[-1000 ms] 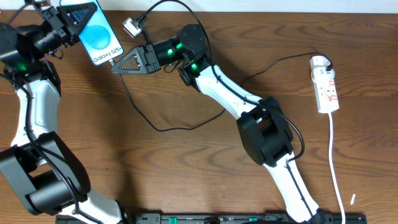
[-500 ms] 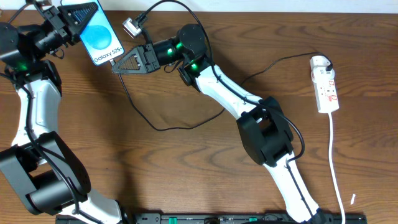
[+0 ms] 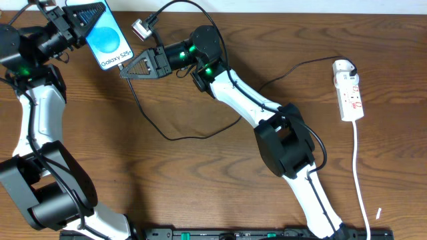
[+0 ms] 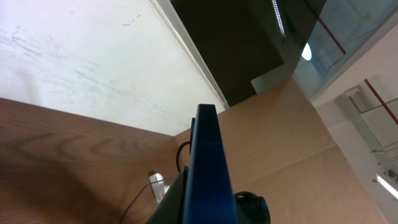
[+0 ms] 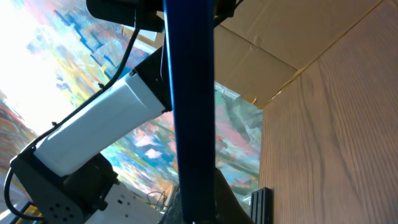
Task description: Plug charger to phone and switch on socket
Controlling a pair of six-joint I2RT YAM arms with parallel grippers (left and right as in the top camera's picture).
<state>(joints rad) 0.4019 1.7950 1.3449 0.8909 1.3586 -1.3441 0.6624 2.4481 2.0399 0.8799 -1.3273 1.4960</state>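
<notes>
Phone (image 3: 107, 41) unchanged in left gripper (image 3: 79, 20); right gripper (image 3: 125, 72) static alongside.

Brown wood-grain table (image 3: 200, 173). White wall (image 4: 74, 56) far left, cardboard panel (image 4: 280, 143) right, strip light (image 4: 278, 15) overhead.

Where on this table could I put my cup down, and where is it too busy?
Bare wood: low in the middle, between the left arm and right arm, below the loop of the thin black cable; also either side of the narrow white power strip cord. Crowded: top left, around the blue-screened phone.
</notes>
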